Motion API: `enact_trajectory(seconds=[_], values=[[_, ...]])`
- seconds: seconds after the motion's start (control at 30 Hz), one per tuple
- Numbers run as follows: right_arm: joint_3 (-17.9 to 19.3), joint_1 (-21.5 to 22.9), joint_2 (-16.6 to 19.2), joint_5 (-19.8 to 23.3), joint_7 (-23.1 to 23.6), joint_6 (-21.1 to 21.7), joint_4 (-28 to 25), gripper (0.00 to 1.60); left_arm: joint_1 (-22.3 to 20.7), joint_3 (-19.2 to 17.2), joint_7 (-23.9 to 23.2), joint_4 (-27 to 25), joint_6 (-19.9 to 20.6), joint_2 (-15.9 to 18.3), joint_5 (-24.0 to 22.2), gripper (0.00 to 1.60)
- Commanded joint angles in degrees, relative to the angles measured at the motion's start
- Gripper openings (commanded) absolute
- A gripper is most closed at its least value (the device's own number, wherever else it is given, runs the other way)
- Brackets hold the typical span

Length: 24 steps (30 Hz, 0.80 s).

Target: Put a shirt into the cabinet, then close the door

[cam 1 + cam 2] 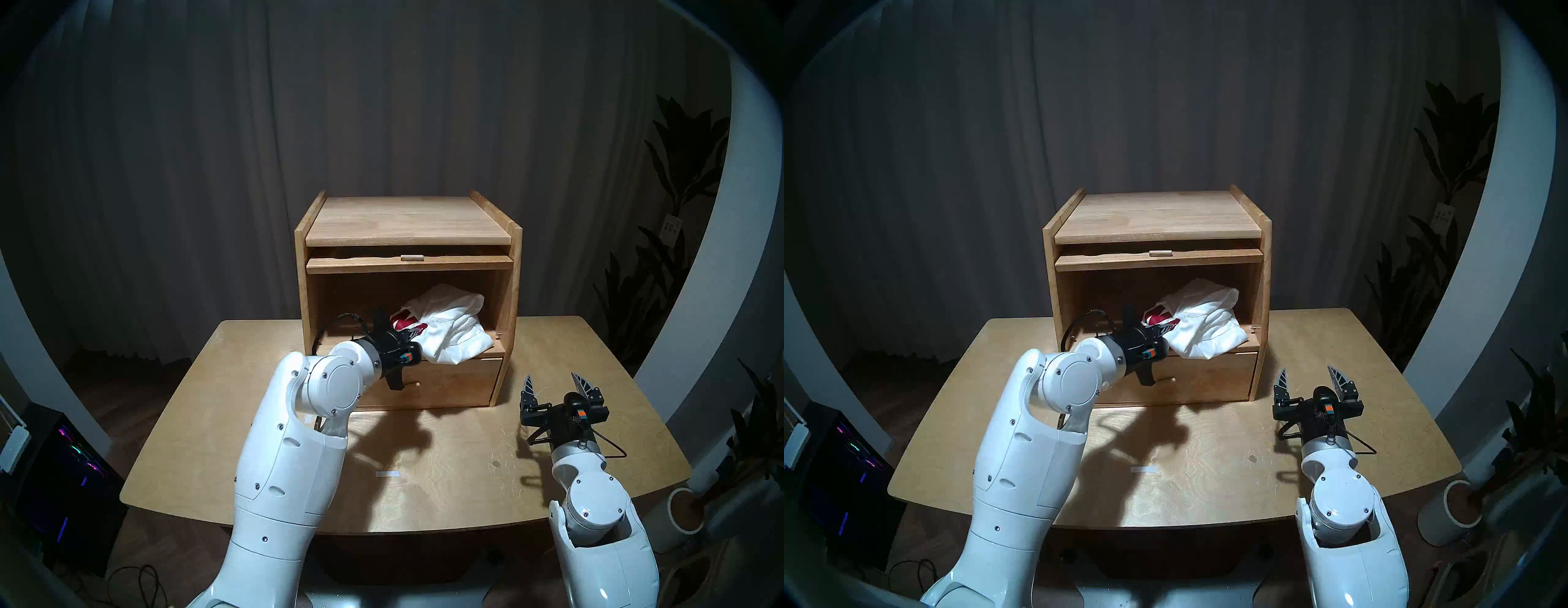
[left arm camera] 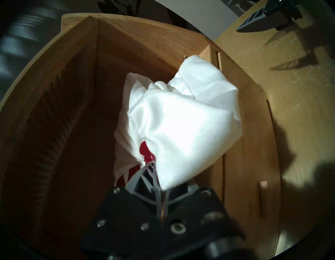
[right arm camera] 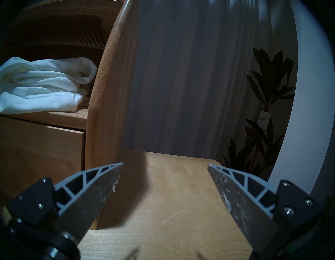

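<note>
Readable writing: only dark-red block print on my white fabric shirt (image 1: 449,327), crumpled, letters not legible. A small paper tag (image 3: 264,119) hangs on the dark leafy plant (image 3: 268,101) right of the table, with a few printed characters, too small to read surely.

My left fingers (image 2: 154,174) are pressed together, clamped on a bunched fold of the shirt by the red print. My left arm (image 1: 297,446) reaches forward and right, wrist angled slightly down, gripper body at the front lip of the open upper compartment. The shirt sits inside that compartment of the light-brown wooden box cabinet (image 1: 407,220), toward its right half; one white fold droops over the front ledge onto the top of the plain bottom drawer front (image 1: 462,382).

The light wooden flap door (image 1: 407,263) is slid up flat under the cabinet top, its small wooden peg knob (image 1: 411,257) facing out; compartment open.

My right fingers (image 3: 165,183) are spread wide apart, holding nothing, pointing level and forward over the light wooden table (image 1: 466,488), just beside the cabinet's right front corner, not touching it.
</note>
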Motion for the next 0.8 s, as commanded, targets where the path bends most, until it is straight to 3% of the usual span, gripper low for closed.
enact_trajectory(seconds=[0.0,0.47,0.5,0.53,0.77], values=[[-0.1,0.5,0.1,-0.1,0.0,-0.5,-1.6,1.6,-6.6,1.2,-0.9,-0.3,5.6,-2.4,2.8,0.0],[-0.2,0.4,0.1,-0.1,0.0,-0.6,-2.3,1.6,-12.5,-1.4,-5.7,-0.7,19.4,-5.4,11.3,0.0],[-0.2,0.3,0.1,-0.1,0.0,-0.6,-2.4,1.6,-13.7,-1.5,-6.6,-0.1,20.8,-5.3,12.1,0.38],[-0.2,0.3,0.1,-0.1,0.0,-0.6,-2.4,1.6,-13.9,-1.6,-7.1,0.0,21.8,-5.4,12.9,1.6],[-0.2,-0.1,0.1,-0.1,0.1,-0.7,-3.2,1.6,-14.3,-0.8,-12.3,-0.2,28.9,-5.3,20.0,1.6]])
